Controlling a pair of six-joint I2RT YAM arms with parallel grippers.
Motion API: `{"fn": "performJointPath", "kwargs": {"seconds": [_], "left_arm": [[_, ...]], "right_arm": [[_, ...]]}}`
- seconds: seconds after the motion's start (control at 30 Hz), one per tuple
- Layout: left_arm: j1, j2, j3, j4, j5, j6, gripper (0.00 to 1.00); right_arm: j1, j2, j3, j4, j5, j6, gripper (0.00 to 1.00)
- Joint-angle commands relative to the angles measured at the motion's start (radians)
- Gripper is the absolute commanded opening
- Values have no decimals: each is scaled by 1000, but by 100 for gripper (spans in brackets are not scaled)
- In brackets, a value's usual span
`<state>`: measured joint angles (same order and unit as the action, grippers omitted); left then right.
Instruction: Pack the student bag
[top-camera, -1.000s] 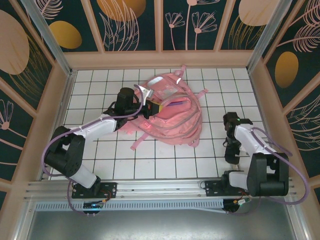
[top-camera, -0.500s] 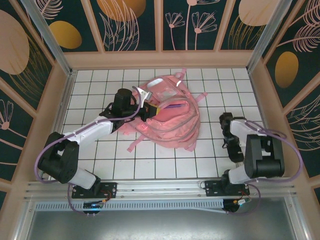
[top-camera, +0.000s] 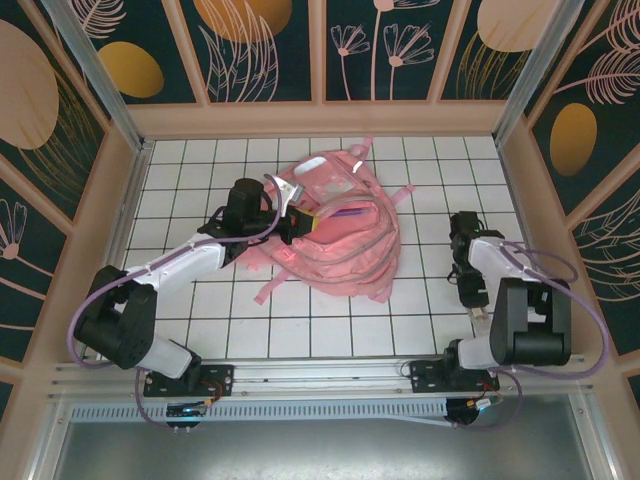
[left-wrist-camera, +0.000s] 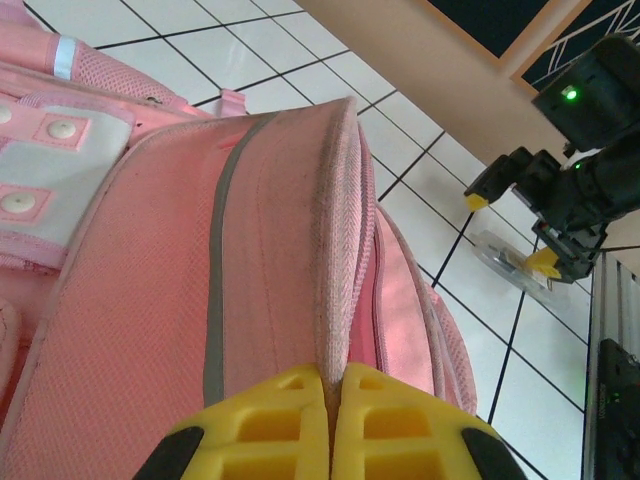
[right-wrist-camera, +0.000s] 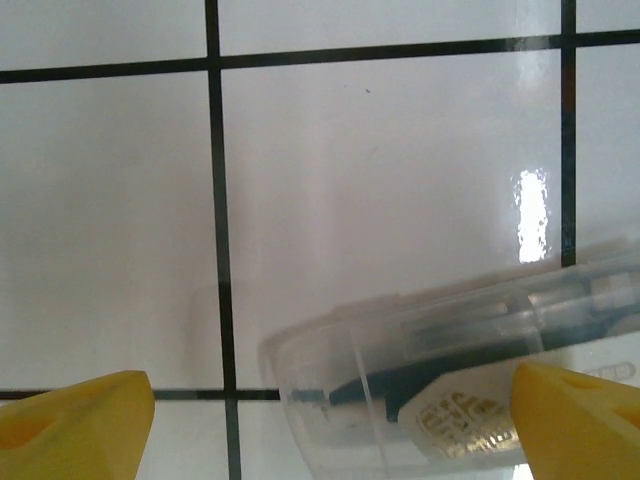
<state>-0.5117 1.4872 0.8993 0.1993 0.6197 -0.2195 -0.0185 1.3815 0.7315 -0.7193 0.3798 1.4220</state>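
On table (top-camera: 330, 320) centre: student bag (top-camera: 345, 235), lying toward my left side. My left gripper (left-wrist-camera: 335, 425) clamped on bag's pink seam ridge. My right gripper (right-wrist-camera: 325, 420) spread wide, straddling clear case (right-wrist-camera: 450, 380) on tile, well apart from bag. Case holds dark pen (right-wrist-camera: 400, 382); bag contents not discernible.

The top external camera looks steeply down from behind the arm bases (top-camera: 190, 380) at its lower edge, covering the whole tiled table (top-camera: 200, 300). The left wrist camera, close behind the left gripper (left-wrist-camera: 335, 420) at bottom centre, faces across the student bag (left-wrist-camera: 150, 300) toward the right gripper (left-wrist-camera: 512, 232), upper right; the overhead view shares both. The right wrist camera faces straight down, very near the tiles.
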Motion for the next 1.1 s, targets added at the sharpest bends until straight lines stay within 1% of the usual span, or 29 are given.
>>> {"fn": "performJointPath", "kwargs": {"seconds": [0.0,0.1,0.27,0.3,0.37,0.43,0.53,0.6,0.7,0.77,0.83,0.9,0.93,1.07], "left_arm": [[1,-46,6,4,39,37,0],[-1,-46,6,5,54,61,0],[0,-37,28,-17,67,93,0],[0,-35,31,-17,84,101,0],[-2,-27,43,-19,153,142,0],[-2,-22,55,-32,186,166,0],[-2,-16,67,-56,193,189,0],[-2,-13,67,-64,196,193,0],[-2,-7,67,-67,216,198,0],[-1,-6,67,-68,217,198,0],[-2,-5,67,-67,217,202,0],[-1,-2,67,-64,220,204,0],[-2,1,67,-64,222,206,0],[-2,13,67,-66,220,205,0]], "right_arm": [[8,-67,-3,-140,-40,96,94],[22,-166,-46,-170,-89,144,97],[-19,-304,-172,-188,-95,251,98],[-32,-321,-202,-171,-102,268,99],[-61,-352,-249,-113,-99,275,99],[-85,-363,-260,-107,-79,302,99],[-108,-380,-265,-111,-17,347,99],[-149,-388,-276,-71,-15,323,99],[-207,-388,-300,-34,-66,311,99],[-212,-389,-303,-36,-58,321,99],[-218,-386,-299,-5,-39,265,99],[-220,-372,-287,-8,-20,244,99],[-223,-365,-287,-4,-19,240,98],[-242,-364,-344,94,-85,207,76]]}}
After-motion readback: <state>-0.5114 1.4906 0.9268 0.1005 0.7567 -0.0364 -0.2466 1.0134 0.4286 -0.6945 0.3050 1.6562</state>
